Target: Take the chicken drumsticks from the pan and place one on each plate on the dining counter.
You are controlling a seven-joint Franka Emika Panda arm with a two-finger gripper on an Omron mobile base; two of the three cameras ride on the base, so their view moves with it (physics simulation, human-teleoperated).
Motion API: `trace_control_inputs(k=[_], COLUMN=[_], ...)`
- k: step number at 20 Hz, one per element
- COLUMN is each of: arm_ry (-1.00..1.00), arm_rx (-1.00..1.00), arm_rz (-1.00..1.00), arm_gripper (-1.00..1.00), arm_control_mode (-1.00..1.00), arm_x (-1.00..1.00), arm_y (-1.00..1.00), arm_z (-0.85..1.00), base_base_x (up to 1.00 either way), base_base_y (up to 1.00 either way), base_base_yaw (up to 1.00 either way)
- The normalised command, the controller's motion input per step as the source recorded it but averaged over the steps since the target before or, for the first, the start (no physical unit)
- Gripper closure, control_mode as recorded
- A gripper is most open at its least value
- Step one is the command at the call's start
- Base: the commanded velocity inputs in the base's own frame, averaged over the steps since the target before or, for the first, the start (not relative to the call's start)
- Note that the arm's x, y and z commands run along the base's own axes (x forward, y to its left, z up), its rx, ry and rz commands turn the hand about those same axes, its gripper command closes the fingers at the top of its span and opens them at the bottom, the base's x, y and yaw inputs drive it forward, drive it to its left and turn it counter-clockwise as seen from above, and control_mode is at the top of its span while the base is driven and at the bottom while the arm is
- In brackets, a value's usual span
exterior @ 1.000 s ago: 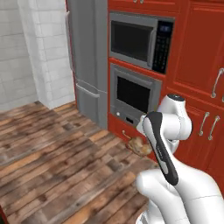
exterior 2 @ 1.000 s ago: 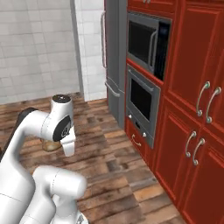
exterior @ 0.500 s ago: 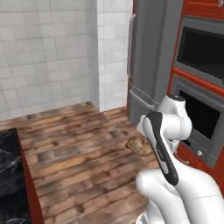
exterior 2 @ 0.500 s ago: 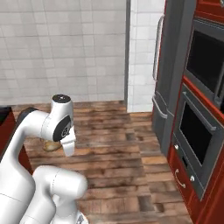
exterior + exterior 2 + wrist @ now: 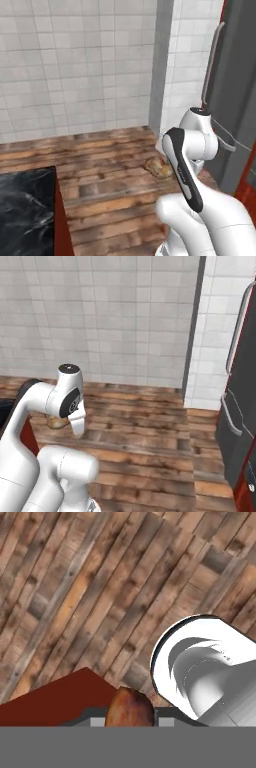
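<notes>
Gripper (image 5: 131, 719) clamped narrow on a chicken drumstick (image 5: 130, 708), carried above wooden floor (image 5: 90, 587). Dining counter (image 5: 25, 210) corner at 7 o'clock in left base view.

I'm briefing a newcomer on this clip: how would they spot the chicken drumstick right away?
Find the white robot arm over the wooden floor. At its hand, the gripper is shut on the chicken drumstick: a lumpy, glossy golden-brown piece, the one food item among tiles and planks.

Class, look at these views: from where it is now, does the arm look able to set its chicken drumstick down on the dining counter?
Probably not yet. The claw is shut on a chicken drumstick above wooden floor; only a corner of the dining counter shows, off to the left, seemingly beyond reach. No plate is visible.
</notes>
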Motion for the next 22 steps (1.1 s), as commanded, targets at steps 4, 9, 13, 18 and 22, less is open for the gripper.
trace_control_inputs(k=[4, 9, 13, 18, 22], arm_ry=[0.0, 0.0, 0.0, 0.0, 0.0], arm_rx=[0.0, 0.0, 0.0, 0.0, 0.0], arm_rz=[0.0, 0.0, 0.0, 0.0, 0.0], arm_gripper=[1.0, 1.0, 1.0, 1.0, 1.0], arm_control_mode=[1.0, 1.0, 1.0, 1.0, 1.0], arm_x=[0.0, 0.0, 0.0, 0.0, 0.0], arm_y=[0.0, 0.0, 0.0, 0.0, 0.0], arm_z=[0.0, 0.0, 0.0, 0.0, 0.0], base_base_x=[1.0, 1.0, 1.0, 1.0, 1.0], base_base_y=[0.05, 0.06, 0.06, 0.05, 0.02], base_base_yaw=[0.31, 0.32, 0.33, 0.34, 0.38])
